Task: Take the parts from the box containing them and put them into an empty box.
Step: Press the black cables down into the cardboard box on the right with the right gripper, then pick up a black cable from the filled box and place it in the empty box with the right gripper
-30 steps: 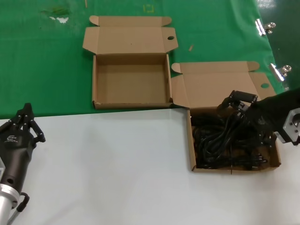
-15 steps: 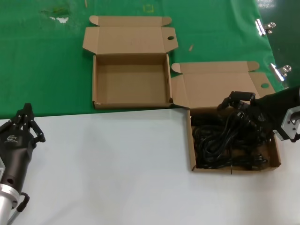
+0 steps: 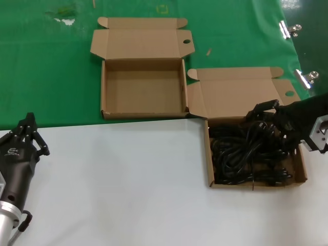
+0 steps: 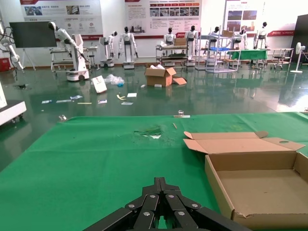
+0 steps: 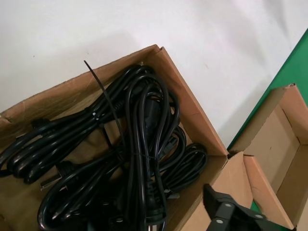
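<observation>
Here the right end effector (image 3: 266,114) hangs over the far right part of the cable box (image 3: 211,164), which sits on the white surface (image 3: 128,195) at the right, its lid (image 3: 236,95) folded back onto the green cloth (image 3: 46,72). Its black fingers reach down toward the tangle of black cables (image 3: 248,156), but whether they are spread or closed on a cable I cannot tell; the wrist view shows only one dark finger (image 5: 224,211) at the edge, above the box corner. In that view the cables (image 5: 130,159) lie coiled in long bundles inside the cardboard walls (image 5: 187,106), with a thin black tie (image 5: 103,96) sticking up from one bundle. The empty box (image 3: 105,89) stands on the green cloth, farther back and to the left of the cable box, its near right corner just beside the other box's lid; its own lid is open and nothing lies in it. The left end effector (image 3: 26,134) hangs above the left edge of the white surface, well apart from both boxes, its fingers (image 4: 161,202) pressed together to a point.
</observation>
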### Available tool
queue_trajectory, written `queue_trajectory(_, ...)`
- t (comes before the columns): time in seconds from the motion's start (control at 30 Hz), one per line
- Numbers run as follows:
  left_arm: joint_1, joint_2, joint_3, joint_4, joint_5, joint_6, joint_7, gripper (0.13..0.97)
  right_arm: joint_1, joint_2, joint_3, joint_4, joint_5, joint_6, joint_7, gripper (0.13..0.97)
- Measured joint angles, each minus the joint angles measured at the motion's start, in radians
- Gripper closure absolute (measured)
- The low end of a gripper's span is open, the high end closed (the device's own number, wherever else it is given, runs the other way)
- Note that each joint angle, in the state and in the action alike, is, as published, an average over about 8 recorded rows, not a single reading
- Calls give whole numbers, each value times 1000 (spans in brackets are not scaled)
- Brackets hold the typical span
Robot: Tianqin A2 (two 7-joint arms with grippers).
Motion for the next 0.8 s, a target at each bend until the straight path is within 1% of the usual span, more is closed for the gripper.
queue_trajectory(0.2,0,0,0,0,0,0,0,957,-21,13,7,40,5,-6,25,605)
queue_trajectory(0.33,0,0,0,0,0,0,0,957,-28,18,11,53,8,-8,32,605)
queue_trajectory(0.6,0,0,0,0,0,0,0,957,-30,31,15,60,8,-10,31,789)
queue_trajectory(0.63,0,0,0,0,0,0,0,957,-31,33,15,62,8,-10,31,789)
queue_trajectory(0.8,0,0,0,0,0,0,0,957,-45,45,17,82,9,-11,40,858)
